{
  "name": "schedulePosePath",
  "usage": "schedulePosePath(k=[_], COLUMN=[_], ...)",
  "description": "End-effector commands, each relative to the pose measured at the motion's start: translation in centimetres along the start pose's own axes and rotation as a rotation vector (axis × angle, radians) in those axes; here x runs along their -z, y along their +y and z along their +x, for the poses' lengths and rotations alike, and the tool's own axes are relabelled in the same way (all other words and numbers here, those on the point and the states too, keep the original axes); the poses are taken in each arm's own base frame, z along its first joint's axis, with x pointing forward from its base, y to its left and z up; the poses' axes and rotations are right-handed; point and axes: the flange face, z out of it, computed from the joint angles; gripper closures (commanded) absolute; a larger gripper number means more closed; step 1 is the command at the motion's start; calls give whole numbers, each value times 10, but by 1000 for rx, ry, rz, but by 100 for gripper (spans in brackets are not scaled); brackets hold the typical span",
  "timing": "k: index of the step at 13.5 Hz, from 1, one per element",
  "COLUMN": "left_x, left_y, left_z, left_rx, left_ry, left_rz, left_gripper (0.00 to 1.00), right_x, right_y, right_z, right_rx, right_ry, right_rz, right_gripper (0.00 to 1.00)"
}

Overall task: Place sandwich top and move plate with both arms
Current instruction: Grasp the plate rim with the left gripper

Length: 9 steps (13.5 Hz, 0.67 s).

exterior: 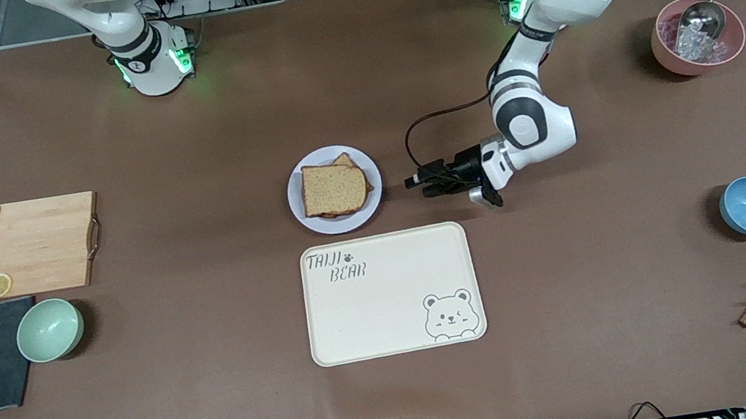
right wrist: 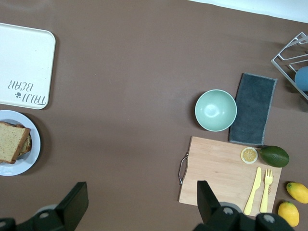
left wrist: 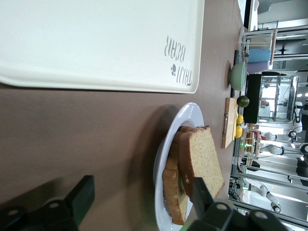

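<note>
Sandwich top lying on the stack on the plate, mid-table.

Plate just farther from the front camera than the cream tray, not touching it. Left gripper low beside the plate, toward the left arm's end of the table, fingers apart with nothing between them. Right gripper raised over bare table near the cutting board, fingers spread wide, empty, waiting. Green bowl beside a grey cloth.

Light-brown sandwich top (darker crust), pale lavender-white plate, cream tray.
</note>
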Motion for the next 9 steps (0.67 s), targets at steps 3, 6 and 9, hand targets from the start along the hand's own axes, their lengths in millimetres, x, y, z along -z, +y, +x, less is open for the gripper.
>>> schedulePosePath(k=[3,6,9], left_x=[-22,-32,-44], left_y=[1,5,5], left_z=[-7,-10,-13], left_rx=[-10,-14,-8], left_ry=[-11,-24,-40], left_rz=[0,-14,-28], left_gripper=[41,48,50], right_x=[4,3,2], right_y=[0,-5,-7], right_z=[-5,-5,-4], right_rx=[-66,-138,-157], right_ry=[9,2,1], right_rz=[-18,-17,-17], right_gripper=[0,0,0])
